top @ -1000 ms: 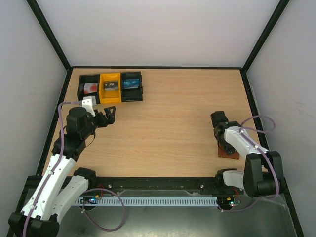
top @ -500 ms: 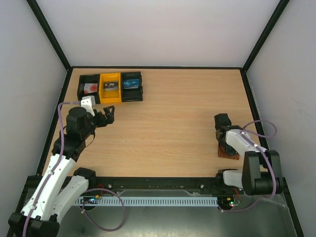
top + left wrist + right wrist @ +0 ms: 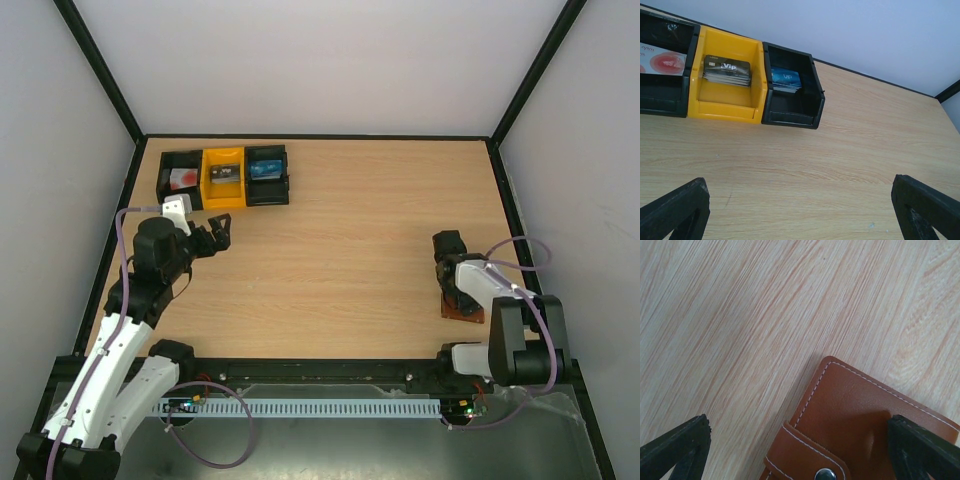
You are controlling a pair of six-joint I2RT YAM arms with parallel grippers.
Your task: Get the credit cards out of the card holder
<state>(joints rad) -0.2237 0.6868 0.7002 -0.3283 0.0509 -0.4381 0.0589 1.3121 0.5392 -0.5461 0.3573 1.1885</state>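
Observation:
The card holder [image 3: 865, 420] is a brown leather wallet with white stitching. It lies closed on the wood near the table's right front, its tab snapped down, and its corner [image 3: 465, 315] peeks out from under my right arm. The credit cards are in view in the bins. My right gripper [image 3: 797, 440] hangs open, low over the holder [image 3: 458, 295]. One fingertip [image 3: 920, 445] is above the leather and the other [image 3: 680, 445] is over bare wood beside it. My left gripper [image 3: 218, 230] stands open over bare wood [image 3: 800, 200], just in front of the bins, with nothing between its fingers.
At the back left stands a row of three bins. A black bin [image 3: 178, 178] has a white and red sheet in it. A yellow bin [image 3: 727, 95] holds a stack of black cards [image 3: 726, 70]. Another black bin [image 3: 792, 97] holds blue cards [image 3: 785, 79]. Dark rails edge the table.
My right arm has shifted a little toward the near right and settled over the card holder. The left arm has barely moved.

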